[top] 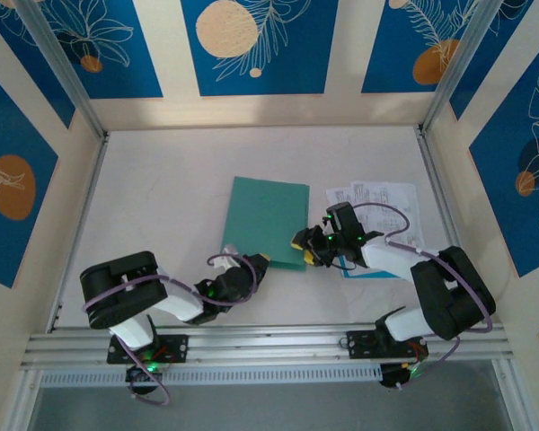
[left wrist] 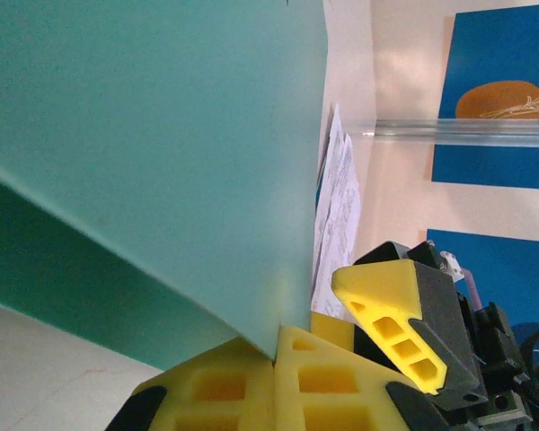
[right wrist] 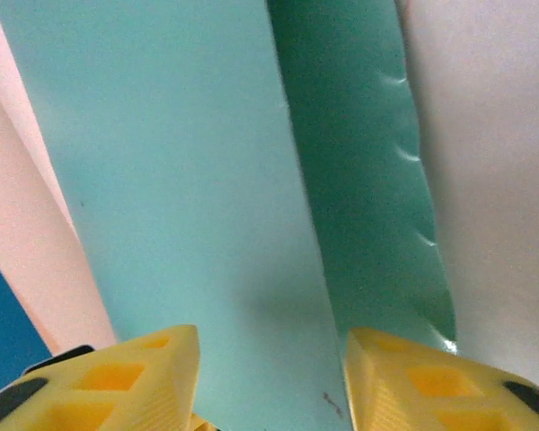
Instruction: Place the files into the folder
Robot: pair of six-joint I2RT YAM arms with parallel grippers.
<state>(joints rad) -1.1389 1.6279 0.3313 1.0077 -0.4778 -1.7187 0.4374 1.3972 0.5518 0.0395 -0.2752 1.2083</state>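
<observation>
Your left jaws pinch the folder [top: 268,220] cover at its near edge and hold it raised. Your right jaws stand spread at the near-right corner. The cover looks thin, light and floppy, so grip it by the edges. The files [top: 377,202] lie on the desk [top: 162,197] just right of the folder.

Left arm [top: 175,305] and right arm [top: 391,258]: black joints and white links are seen; grey-purple cables [top: 386,209] are looped alongside; green lights [top: 149,362] are lit; yellow cut-out claw fingers [right wrist: 117,377] are fitted.

Plain teal-green folder [top: 268,220], white files [top: 391,193] printed black, perhaps blue-edged
</observation>
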